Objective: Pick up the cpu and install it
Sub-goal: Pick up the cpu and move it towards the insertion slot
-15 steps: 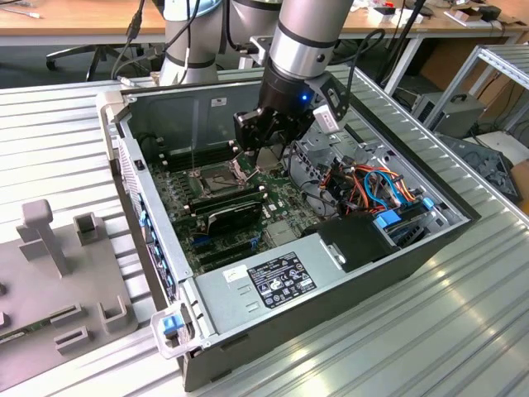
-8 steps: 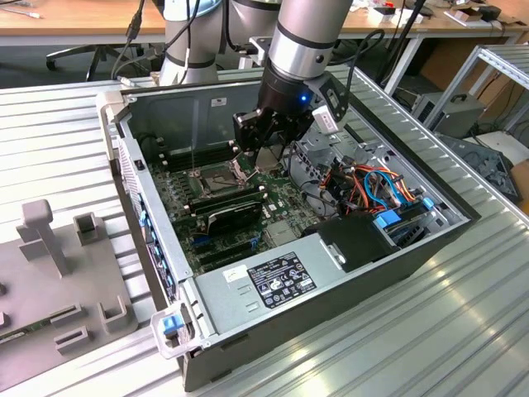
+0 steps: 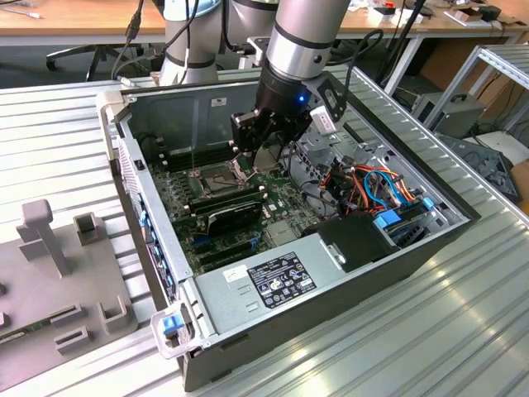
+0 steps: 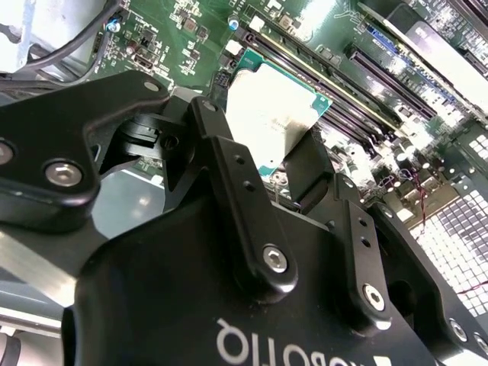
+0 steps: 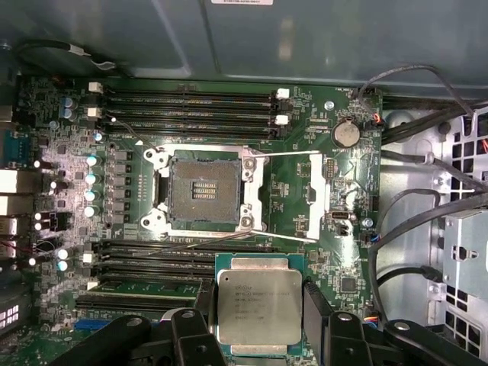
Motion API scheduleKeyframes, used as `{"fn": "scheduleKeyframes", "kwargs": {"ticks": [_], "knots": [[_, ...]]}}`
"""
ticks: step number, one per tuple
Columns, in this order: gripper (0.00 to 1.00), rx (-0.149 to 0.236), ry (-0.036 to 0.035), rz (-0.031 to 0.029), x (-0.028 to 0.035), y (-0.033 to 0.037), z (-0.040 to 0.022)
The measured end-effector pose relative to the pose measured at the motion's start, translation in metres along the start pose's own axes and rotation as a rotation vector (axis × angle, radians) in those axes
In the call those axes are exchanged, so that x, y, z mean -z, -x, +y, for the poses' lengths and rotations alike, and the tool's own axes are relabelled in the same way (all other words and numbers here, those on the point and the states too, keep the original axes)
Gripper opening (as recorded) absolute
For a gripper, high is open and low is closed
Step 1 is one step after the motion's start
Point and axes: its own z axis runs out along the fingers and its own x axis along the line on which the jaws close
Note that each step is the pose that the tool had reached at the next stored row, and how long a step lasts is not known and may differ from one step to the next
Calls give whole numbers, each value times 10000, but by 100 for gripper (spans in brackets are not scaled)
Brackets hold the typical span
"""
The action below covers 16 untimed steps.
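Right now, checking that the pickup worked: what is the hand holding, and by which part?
The hand holds the cpu, pinched by two opposite side edges, with its metal top uncovered.

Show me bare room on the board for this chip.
Bare: the open square black socket, bordered by its hinged metal frame and long black memory slots. The black gripper holds the thin silver-grey square cpu over the other slots. Crowded: black cables beside the board.
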Motion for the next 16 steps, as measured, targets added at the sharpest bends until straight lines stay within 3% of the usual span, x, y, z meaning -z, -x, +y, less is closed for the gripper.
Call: {"fn": "scheduleKeyframes", "kwargs": {"ticks": [16], "knots": [[55,1,0,0,-7,-68,8]]}}
